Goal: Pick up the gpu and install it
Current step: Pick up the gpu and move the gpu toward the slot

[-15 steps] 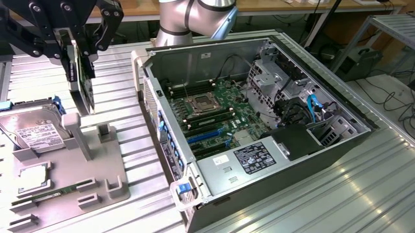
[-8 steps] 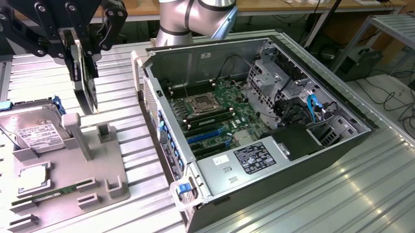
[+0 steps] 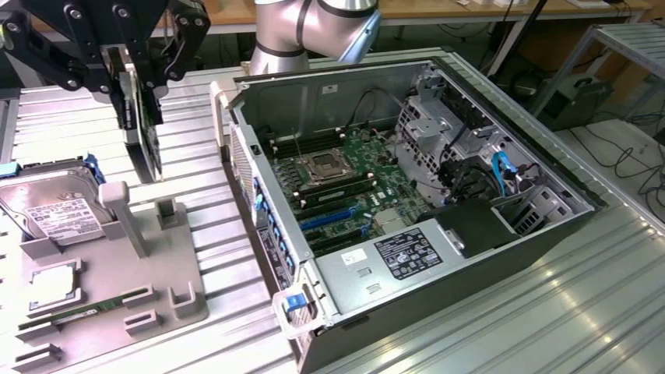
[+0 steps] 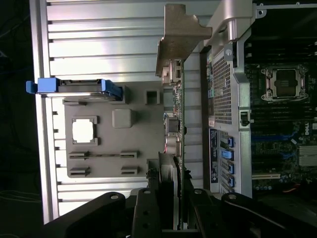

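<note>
— Black fingers (image 4: 146,213): what did they have?
— They were clamped on the gpu (image 3: 142,132), a thin green circuit card with a silver metal bracket, which hung upright.
— Where over the ribbed metal tabletop (image 3: 582,304)?
— Above the grey plastic holder tray (image 3: 104,312), toward the edge at the exterior view's left, beside the open black computer case (image 3: 437,202). A boxy silver hard drive (image 3: 52,206) lay in that tray.

Toward the exterior view's left of the open grey metal computer case (image 3: 311,97), the picture's edge cuts off the black hand (image 3: 140,68), which hides the upper end of the thin green gpu (image 3: 146,132).
</note>
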Robot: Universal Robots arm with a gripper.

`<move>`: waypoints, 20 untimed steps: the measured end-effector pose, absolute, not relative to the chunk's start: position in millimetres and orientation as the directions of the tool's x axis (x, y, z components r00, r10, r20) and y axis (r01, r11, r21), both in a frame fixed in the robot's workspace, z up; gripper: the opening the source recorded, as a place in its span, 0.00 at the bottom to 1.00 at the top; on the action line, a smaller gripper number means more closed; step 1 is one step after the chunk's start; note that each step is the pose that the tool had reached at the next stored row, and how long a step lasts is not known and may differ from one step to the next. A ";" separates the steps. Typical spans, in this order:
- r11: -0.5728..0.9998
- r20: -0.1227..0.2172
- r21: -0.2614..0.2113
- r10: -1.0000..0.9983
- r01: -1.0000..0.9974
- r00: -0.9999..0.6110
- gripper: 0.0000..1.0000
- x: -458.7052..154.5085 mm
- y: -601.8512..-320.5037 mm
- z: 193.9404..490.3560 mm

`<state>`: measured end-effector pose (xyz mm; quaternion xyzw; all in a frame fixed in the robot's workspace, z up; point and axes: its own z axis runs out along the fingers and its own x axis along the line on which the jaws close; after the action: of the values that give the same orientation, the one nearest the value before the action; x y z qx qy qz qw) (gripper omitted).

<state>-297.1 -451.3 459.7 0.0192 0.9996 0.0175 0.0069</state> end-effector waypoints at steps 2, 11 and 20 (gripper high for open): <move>0.999 -0.013 0.035 0.039 0.038 -0.999 0.27 -295.9 -451.3 459.7; 0.999 -0.013 0.035 0.039 0.038 -0.999 0.27 -291.1 -451.3 459.3; 0.999 -0.013 0.035 0.039 0.038 -0.999 0.27 -285.7 -451.3 459.1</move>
<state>-285.7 -451.3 459.1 0.0192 0.9996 0.0175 0.0069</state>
